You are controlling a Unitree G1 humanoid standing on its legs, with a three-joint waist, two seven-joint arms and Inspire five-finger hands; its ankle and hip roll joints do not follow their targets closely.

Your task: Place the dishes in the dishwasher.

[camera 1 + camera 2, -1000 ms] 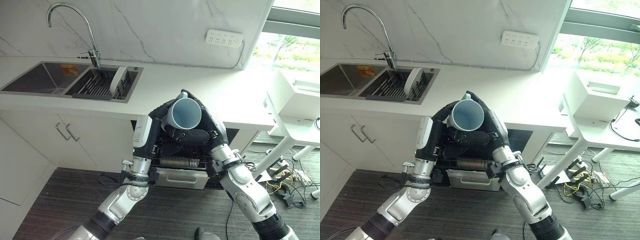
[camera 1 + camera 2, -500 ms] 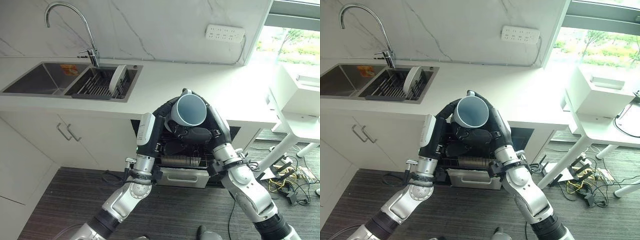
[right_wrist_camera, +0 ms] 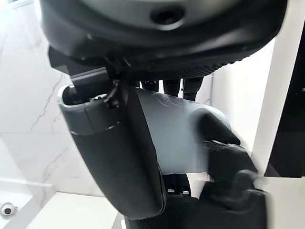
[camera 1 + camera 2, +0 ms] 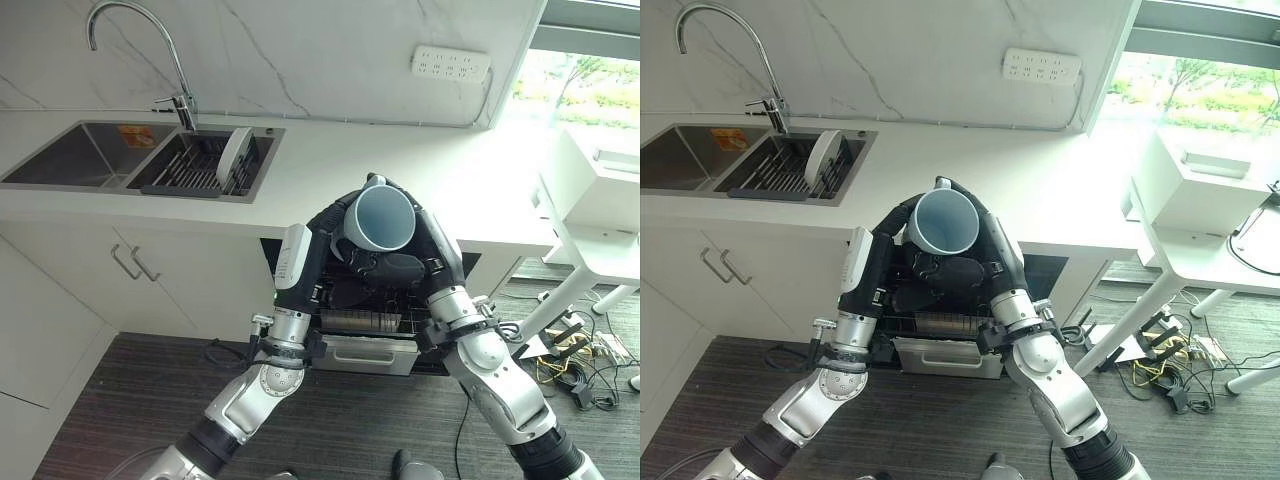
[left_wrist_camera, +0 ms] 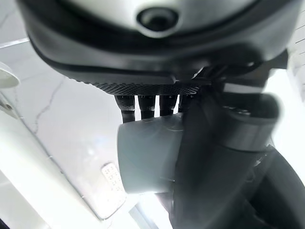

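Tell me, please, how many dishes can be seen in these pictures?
2. A pale blue cup is held between the left hand and the right hand, above the open dishwasher. A white plate stands in the sink rack. The hands may hide others in the dishwasher.

Dishwasher rack (image 4: 365, 322) mostly behind hands.

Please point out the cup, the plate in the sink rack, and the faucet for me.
cup (image 4: 381, 217): left eye view, on its pale blue inside.
plate (image 4: 234, 158): left eye view, on its white face, standing in the sink rack.
faucet (image 4: 131, 8): left eye view, on the top of its arch.
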